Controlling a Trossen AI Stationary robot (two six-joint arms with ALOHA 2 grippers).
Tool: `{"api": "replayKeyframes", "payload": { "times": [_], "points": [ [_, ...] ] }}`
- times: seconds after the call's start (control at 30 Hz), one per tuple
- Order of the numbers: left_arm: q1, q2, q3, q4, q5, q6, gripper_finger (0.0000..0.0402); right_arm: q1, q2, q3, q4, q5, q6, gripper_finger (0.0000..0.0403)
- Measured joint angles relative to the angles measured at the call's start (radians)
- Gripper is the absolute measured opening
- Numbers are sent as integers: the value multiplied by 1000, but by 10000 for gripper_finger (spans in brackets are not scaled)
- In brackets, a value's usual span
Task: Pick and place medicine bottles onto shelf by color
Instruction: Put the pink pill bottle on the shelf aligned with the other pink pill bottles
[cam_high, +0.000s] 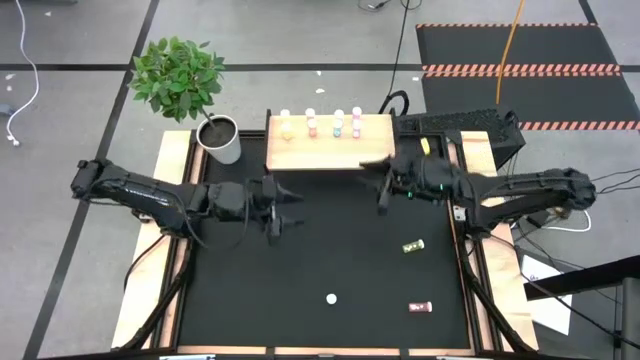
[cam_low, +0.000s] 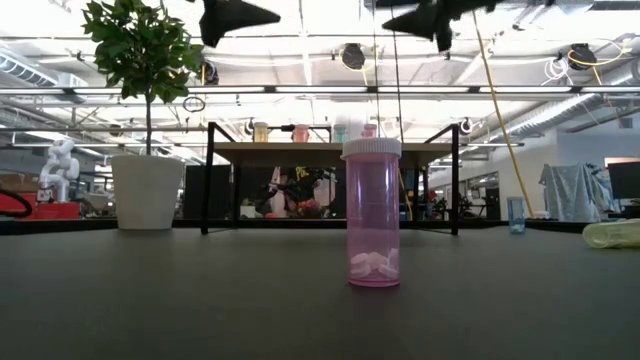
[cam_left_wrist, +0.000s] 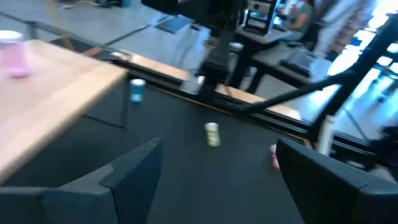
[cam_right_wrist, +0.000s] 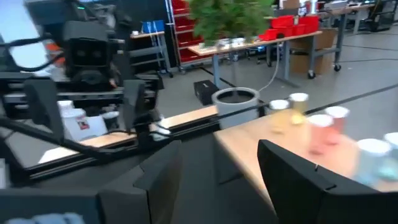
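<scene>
The wooden shelf (cam_high: 330, 145) stands at the table's far edge with several bottles upright on its top: yellow (cam_high: 287, 124), pink (cam_high: 311, 124), teal (cam_high: 338, 125) and pink (cam_high: 358, 125). On the black table a pink bottle (cam_low: 372, 215) stands upright near the front (cam_high: 331, 297). A yellow bottle (cam_high: 413, 245) and a pink one (cam_high: 420, 307) lie on their sides. A teal bottle (cam_left_wrist: 137, 89) stands by the shelf's leg. My left gripper (cam_high: 285, 208) is open and empty, left of centre. My right gripper (cam_high: 378, 185) is open and empty, near the shelf's right front corner.
A white plant pot (cam_high: 222, 138) with a green plant (cam_high: 178, 75) stands left of the shelf. Wooden rails (cam_high: 172, 200) edge the table. The black mat between the two grippers and the near edge holds only the loose bottles.
</scene>
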Motion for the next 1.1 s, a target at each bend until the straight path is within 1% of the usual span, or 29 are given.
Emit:
{"api": "replayKeyframes", "payload": {
  "times": [0.13, 0.2, 0.3, 0.37, 0.47, 0.63, 0.77, 0.83, 0.93, 1.03, 1.1],
  "points": [
    [-80, 56, -2, 40, -26, 0, 310, 182, 11, -1, -11, 151, 50, 199],
    [-114, 93, 0, 114, -26, -1, 310, 257, 11, 0, -18, 208, 81, 195],
    [-163, 144, 0, 183, -29, -3, 310, 351, 13, 0, -48, 257, 137, 189],
    [-188, 177, -1, 250, -51, -9, 310, 399, 12, 0, -77, 276, 178, 183],
    [-221, 206, -1, 318, -85, -15, 310, 450, 12, 0, -116, 276, 223, 175],
    [-254, 257, 3, 439, -155, -27, 310, 490, -2, 0, -122, 273, 220, 169],
    [-247, 309, 49, 462, -184, 6, 310, 494, -47, 0, -147, 214, 182, 169],
    [-226, 355, 99, 463, -184, 24, 310, 494, -81, 0, -177, 184, 177, 169],
    [-191, 433, 208, 457, -181, 42, 310, 494, -139, 0, -258, 115, 227, 169],
    [-157, 514, 328, 452, -159, 118, 310, 498, -195, 0, -387, 40, 311, 169],
    [-137, 564, 409, 419, -155, 153, 310, 513, -223, 0, -473, 32, 361, 169]
  ]
}}
